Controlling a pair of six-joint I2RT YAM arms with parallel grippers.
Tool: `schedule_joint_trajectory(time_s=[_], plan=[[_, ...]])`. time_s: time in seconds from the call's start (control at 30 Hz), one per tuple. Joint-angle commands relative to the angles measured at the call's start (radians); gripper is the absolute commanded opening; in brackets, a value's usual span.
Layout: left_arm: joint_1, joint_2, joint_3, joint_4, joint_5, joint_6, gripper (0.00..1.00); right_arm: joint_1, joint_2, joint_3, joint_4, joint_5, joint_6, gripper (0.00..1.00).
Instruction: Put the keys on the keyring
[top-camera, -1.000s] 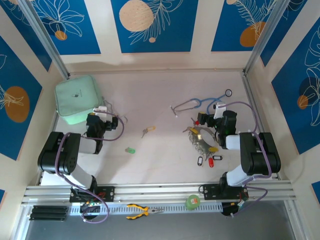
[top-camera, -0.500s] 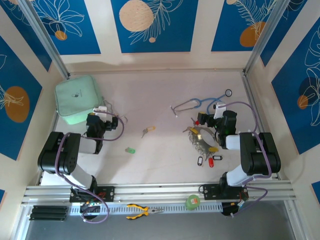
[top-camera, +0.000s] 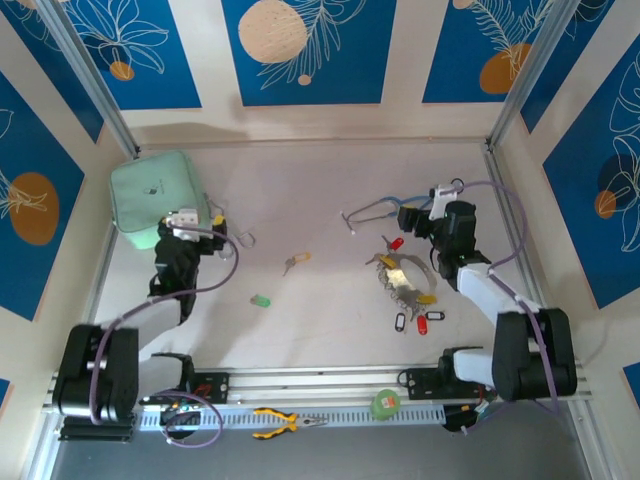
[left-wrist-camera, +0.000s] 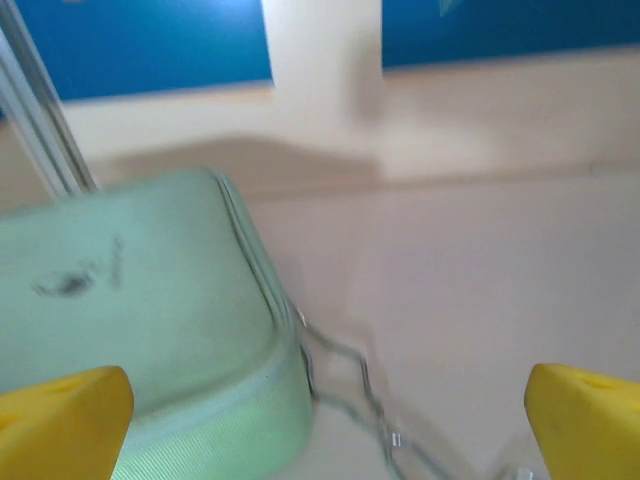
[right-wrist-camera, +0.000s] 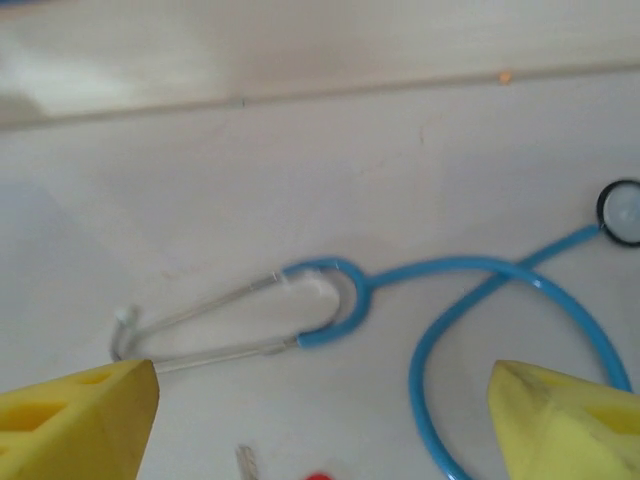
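Nearest the arms' bases, yellow-handled pliers and a green roll of tape lay on the rail at the table's front edge. Further in, on the right of the pale table, most of the keys sat in a loose heap, with yellow, red and black tags showing among tangled silvery metal. A green-tagged key lay alone near the middle and a yellow-tagged key a little beyond it. The left gripper hung just beside the mint-green pouch, its yellow fingers spread wide with nothing between them. A thin, wiry metal object lay on the table against the pouch's near corner, well apart from the heap of keys. The pouch was closed, so its contents could not be told. On the right, the right gripper hovered with its fingers not quite as far apart and empty, above the blue stethoscope — its tubing looped on the table near the far wall.
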Motion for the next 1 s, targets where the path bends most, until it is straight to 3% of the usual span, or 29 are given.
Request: schedule_joint_trajectory(time_s=[0.0,0.1,0.37,0.5,0.6,0.77,0.9,0.97], plan=[[0.005,-0.071,0.035,-0.099,-0.022,-0.09,1.0,0.019,-0.067,0.061,-0.347,0.103,0.179,0.84],[0.004,-0.116,0.095,-0.246,0.044,-0.126,1.0,0.039,-0.12,0.07,-0.453,0.05,0.26,0.81],[-0.038,-0.156,0.172,-0.46,0.193,-0.279,0.98,0.152,-0.191,0.115,-0.775,-0.029,0.269,0.78],[-0.17,-0.184,0.203,-0.602,0.169,-0.295,0.97,0.196,-0.178,0.132,-0.868,-0.04,0.255,0.75],[-0.281,-0.178,0.202,-0.643,0.11,-0.333,0.97,0.208,-0.125,0.146,-0.877,-0.008,0.254,0.67],[-0.464,-0.09,0.21,-0.633,0.042,-0.428,0.96,0.194,0.028,0.207,-0.81,-0.014,0.215,0.58],[-0.558,-0.002,0.209,-0.55,0.035,-0.506,0.96,0.196,0.167,0.297,-0.818,-0.011,0.118,0.43],[-0.603,0.037,0.219,-0.532,0.021,-0.523,0.96,0.213,0.221,0.348,-0.857,-0.021,0.102,0.42]])
